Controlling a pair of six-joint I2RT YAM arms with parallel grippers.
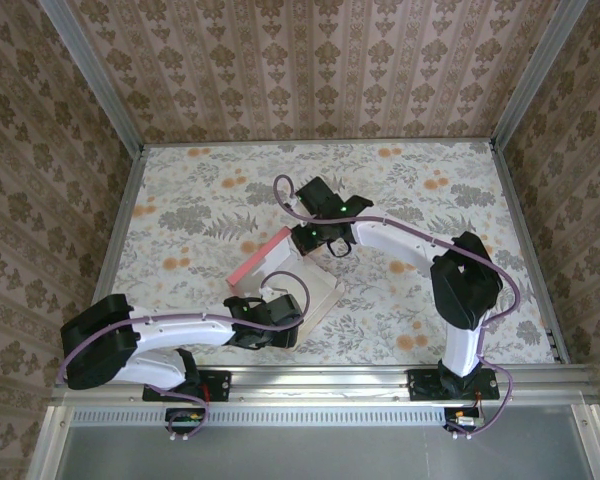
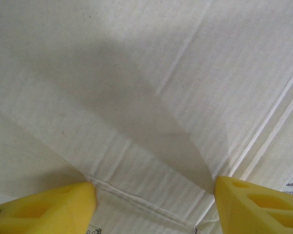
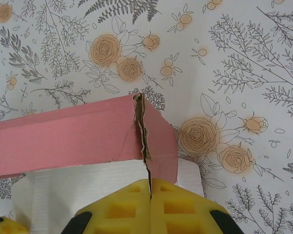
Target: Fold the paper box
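The paper box [image 1: 261, 257] lies mid-table, one pink wall raised and its pale inner side facing up. My right gripper [image 1: 315, 240] is at the box's far corner. In the right wrist view this gripper [image 3: 150, 187] is shut on the torn pink corner edge where two walls of the box [image 3: 73, 136] meet. My left gripper [image 1: 285, 318] is over the near part of the box. In the left wrist view it [image 2: 154, 204] is open, with yellow fingertips [image 2: 53, 209] set wide apart over the whitish creased card [image 2: 136, 97]. Whether they touch the card is unclear.
The table carries a floral cloth [image 1: 430, 200], walled on three sides with patterned panels [image 1: 310, 60]. A metal rail [image 1: 330, 380] with both arm bases runs along the near edge. Bare cloth lies left and right of the box.
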